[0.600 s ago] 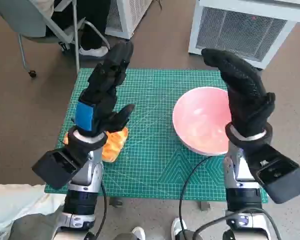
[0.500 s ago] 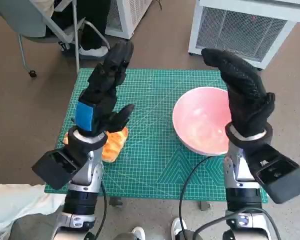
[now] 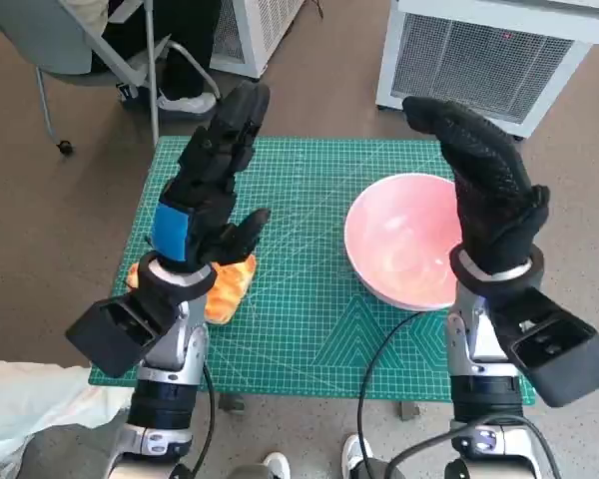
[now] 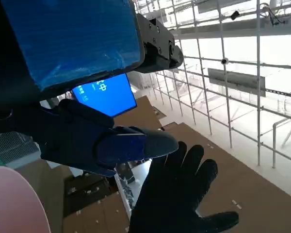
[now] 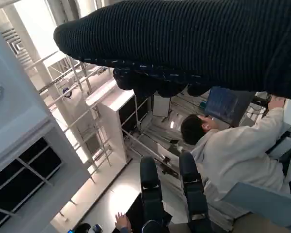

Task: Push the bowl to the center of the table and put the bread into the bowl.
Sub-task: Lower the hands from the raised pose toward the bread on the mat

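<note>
A pink bowl point(image 3: 404, 239) stands on the right part of the green cutting mat point(image 3: 299, 309); a slice of its rim point(image 4: 9, 201) shows in the left wrist view. The orange bread point(image 3: 225, 284) lies at the mat's left edge, partly hidden under my left wrist. My left hand point(image 3: 208, 185) is raised above the mat's left side with fingers spread, holding nothing. My right hand point(image 3: 484, 185) is raised upright just right of the bowl, over its right rim, fingers extended and empty; it does not touch the bowl. The left wrist view shows my right hand point(image 4: 177, 201) too.
A white grilled appliance point(image 3: 499, 50) stands beyond the table's far right corner. A chair point(image 3: 90, 50) and a person's feet are at the far left. A person in white point(image 5: 233, 150) sits in the right wrist view. White cloth point(image 3: 30, 399) shows at lower left.
</note>
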You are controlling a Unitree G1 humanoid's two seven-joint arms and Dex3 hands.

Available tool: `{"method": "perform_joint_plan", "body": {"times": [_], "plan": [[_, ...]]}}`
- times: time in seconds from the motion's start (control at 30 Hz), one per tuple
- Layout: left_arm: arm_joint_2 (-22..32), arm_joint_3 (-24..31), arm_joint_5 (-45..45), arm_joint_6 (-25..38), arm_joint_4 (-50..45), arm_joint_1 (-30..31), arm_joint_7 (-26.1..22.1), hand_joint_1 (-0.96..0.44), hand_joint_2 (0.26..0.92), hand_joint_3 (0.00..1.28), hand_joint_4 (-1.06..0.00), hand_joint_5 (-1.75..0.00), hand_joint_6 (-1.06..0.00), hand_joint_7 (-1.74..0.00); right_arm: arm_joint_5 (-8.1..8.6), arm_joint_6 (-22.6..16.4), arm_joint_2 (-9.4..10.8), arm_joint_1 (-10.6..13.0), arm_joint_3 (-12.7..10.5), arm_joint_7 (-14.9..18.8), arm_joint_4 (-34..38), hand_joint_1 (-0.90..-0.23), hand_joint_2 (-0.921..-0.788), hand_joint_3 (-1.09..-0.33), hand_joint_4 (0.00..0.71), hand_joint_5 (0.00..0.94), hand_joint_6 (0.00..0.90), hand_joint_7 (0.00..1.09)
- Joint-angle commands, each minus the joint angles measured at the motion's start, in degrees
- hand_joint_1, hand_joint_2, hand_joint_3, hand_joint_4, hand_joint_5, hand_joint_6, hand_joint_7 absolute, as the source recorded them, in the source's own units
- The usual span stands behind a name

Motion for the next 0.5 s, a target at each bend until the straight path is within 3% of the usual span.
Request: {"method": "perform_joint_plan", "body": {"times": [0.03, 0.3, 0.4, 0.5], "plan": [[-0.2, -0.1, -0.4, 0.0, -1.1, 0.8, -0.1, -0.59, 0.921, 0.36, -0.19, 0.00, -0.35, 0.00, -0.52, 0.6, -0.5, 1.4, -0.2, -0.1, 0.4, -0.524, -0.921, -0.774, 0.031, 0.412, -0.001, 0.62], [-0.4, 0.0, -0.7, -0.1, -1.0, 0.9, -0.4, -0.57, 0.921, 0.35, -0.21, -0.01, -0.35, 0.00, 1.32, 1.5, -3.0, 2.3, -2.1, 0.5, -0.4, -0.521, -0.921, -0.805, 0.002, 0.445, -0.001, 0.60], [-0.1, 0.1, -1.4, 0.3, -1.6, 1.4, -0.8, -0.56, 0.921, 0.34, -0.22, -0.01, -0.36, 0.00, 2.68, -0.2, -6.0, 3.2, -6.3, 0.3, 4.1, -0.523, -0.921, -0.803, 0.000, 0.438, -0.001, 0.59], [-0.1, 0.3, -1.5, 0.3, -1.7, 1.5, -0.9, -0.55, 0.921, 0.34, -0.22, -0.01, -0.36, -0.01, 2.49, -1.3, -7.3, 3.6, -9.1, -1.0, 7.7, -0.528, -0.921, -0.786, 0.000, 0.432, -0.001, 0.57]]}}
